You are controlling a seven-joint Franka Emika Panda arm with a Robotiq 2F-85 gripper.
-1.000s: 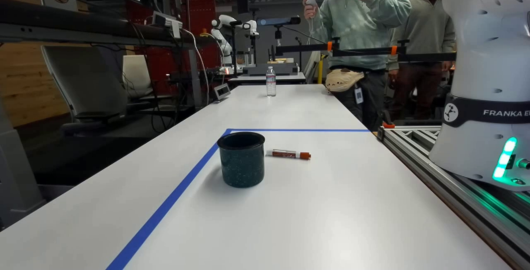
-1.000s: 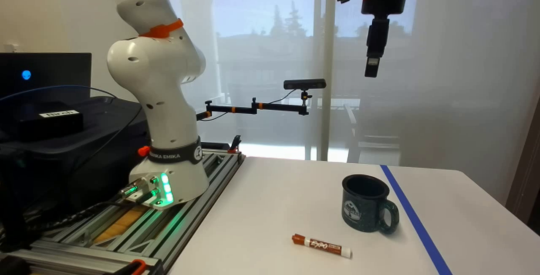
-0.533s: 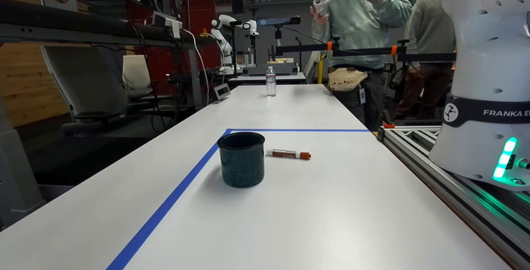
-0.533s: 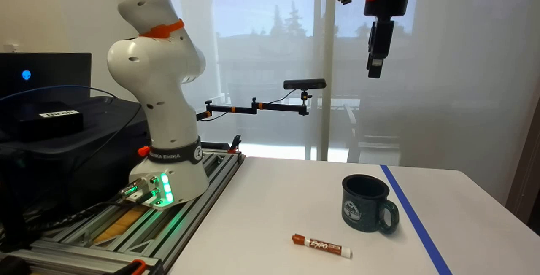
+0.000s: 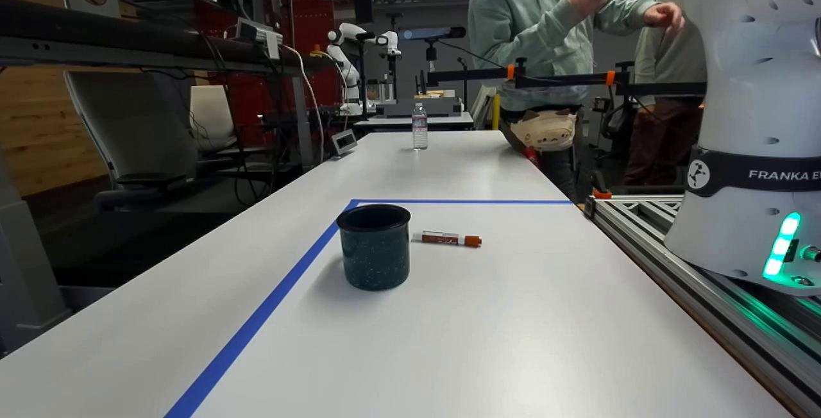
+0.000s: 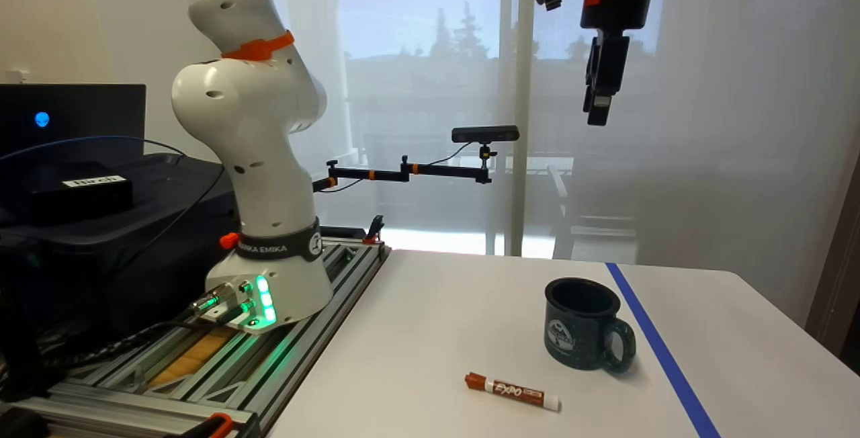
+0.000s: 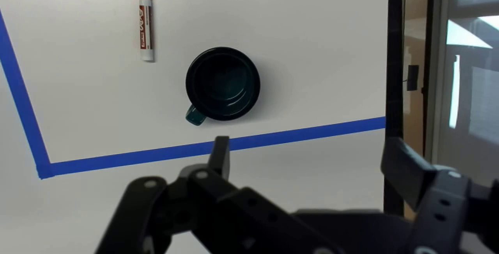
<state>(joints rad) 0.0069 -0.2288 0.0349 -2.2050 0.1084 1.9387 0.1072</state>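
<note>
In the wrist view the table (image 7: 331, 51) ends at three o'clock. High above hangs the gripper (image 7: 306, 149), fingers (image 7: 221, 154) spread; the mug (image 7: 223, 83) lies toward ten o'clock, marker (image 7: 145, 20) beyond.

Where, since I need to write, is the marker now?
In the wrist view, the marker lies on the table at upper left, left of the mug, inside the blue tape.

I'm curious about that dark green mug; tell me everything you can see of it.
The mug is dark green with pale speckles, glossy like enamel or ceramic, with a darker rim, one loop handle and a whitish emblem. It stands upright on the white table beside the blue tape, apparently empty, touching nothing else.
</note>
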